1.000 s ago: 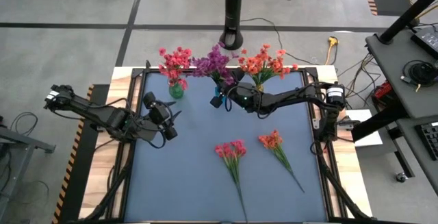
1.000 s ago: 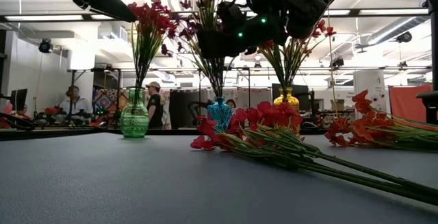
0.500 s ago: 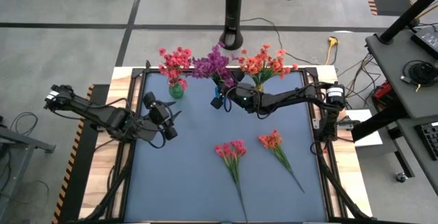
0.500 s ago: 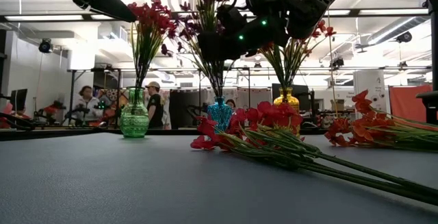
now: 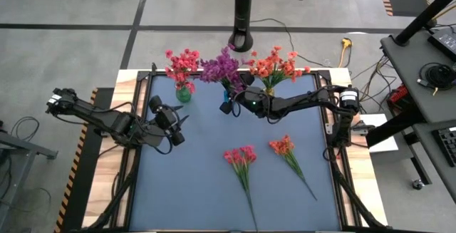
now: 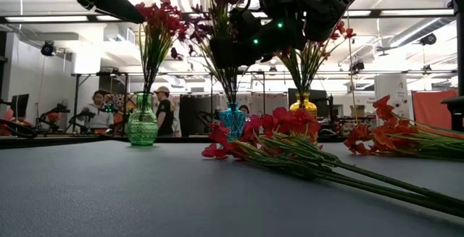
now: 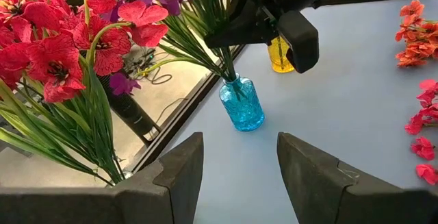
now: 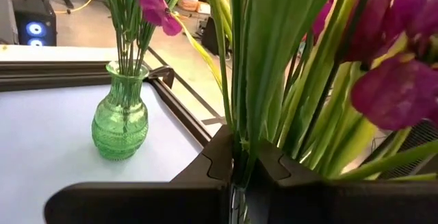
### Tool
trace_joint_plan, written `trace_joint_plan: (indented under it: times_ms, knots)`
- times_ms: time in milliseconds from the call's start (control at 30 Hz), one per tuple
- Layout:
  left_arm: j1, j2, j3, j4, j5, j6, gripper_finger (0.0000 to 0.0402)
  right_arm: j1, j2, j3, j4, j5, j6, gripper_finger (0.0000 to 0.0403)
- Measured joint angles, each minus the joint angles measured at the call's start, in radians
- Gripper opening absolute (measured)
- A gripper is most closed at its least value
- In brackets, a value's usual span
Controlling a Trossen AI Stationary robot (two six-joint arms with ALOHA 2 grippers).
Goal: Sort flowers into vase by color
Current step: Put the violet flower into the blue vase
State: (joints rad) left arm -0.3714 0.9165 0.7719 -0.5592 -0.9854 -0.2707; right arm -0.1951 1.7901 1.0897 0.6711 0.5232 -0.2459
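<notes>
Seen from above, the desk (image 5: 214, 162) carries three vases along its 12 o'clock edge: a green vase (image 5: 184, 94) at about 11 o'clock with pink-red flowers (image 5: 182, 62), a blue vase (image 7: 241, 105) near 12 o'clock with purple flowers (image 5: 221, 65), and a yellow vase (image 6: 303, 106) at about 1 o'clock with orange flowers (image 5: 276, 63). The right gripper (image 5: 231, 97) reaches in from the 3 o'clock side and sits over the blue vase; its wrist view shows the fingers (image 8: 222, 157) pressed together on the green stems (image 8: 263, 80) of the purple flowers, just above the vase mouth. In the left wrist view those stems run down into the blue vase, which stands upright on the desk. The left gripper (image 5: 178, 130) waits at about 9 o'clock, above bare desk and well apart from the vases, its fingers (image 7: 181, 172) spread with nothing between them. Two sprigs lie flat toward 5 o'clock: a pink-red sprig (image 5: 242, 163) with its stem trailing toward 6 o'clock, and just beside it, on the 3 o'clock side, an orange sprig (image 5: 286, 152); the two do not touch in the high view. In the low view, people (image 6: 163, 110) show in the room behind the desk.
</notes>
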Motion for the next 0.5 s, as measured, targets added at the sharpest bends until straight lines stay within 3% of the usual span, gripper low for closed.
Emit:
trace_joint_plan:
  times_ms: [500]
  knots:
    - [0.000, 0.000, 0.000, 0.000, 0.000, 0.000, 0.0171, -0.007, 0.000, 0.000, -0.048, 0.000, 0.011, 0.0013]
